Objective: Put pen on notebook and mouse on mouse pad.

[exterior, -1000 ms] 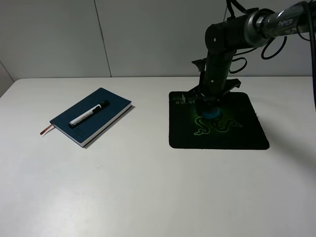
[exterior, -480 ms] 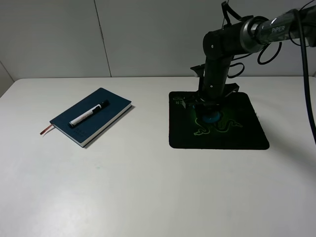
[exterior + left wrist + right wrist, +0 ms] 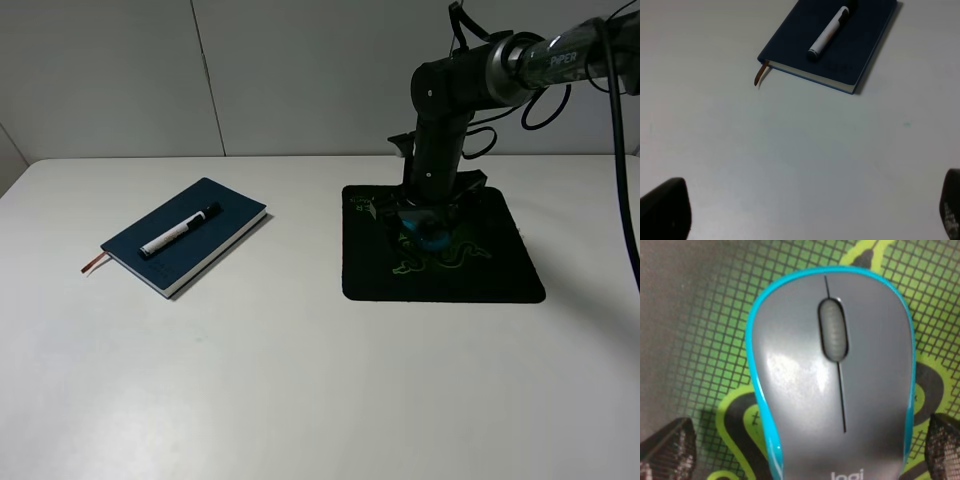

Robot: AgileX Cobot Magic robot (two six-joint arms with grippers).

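Resting on mouse pad point(image 3: 500, 275), mouse point(image 3: 832, 375) (right hand point(image 3: 420, 222) spread), pen point(image 3: 180, 229) on notebook point(image 3: 215, 235)

The right arm reaches in from the upper right of the overhead frame, bent steeply downward. Its right gripper point(image 3: 421, 219) hangs with fingers point(image 3: 667, 445) spread apart. The left gripper point(image 3: 810, 215) is also spread wide.

The mouse point(image 3: 832, 385), lying between the right tool's fingers, carries the white word "logi" at its rear edge. The right arm's silver tube point(image 3: 560, 50) above reads "PiPER". The mouse pad's point(image 3: 500, 275) green lettering is illegible.
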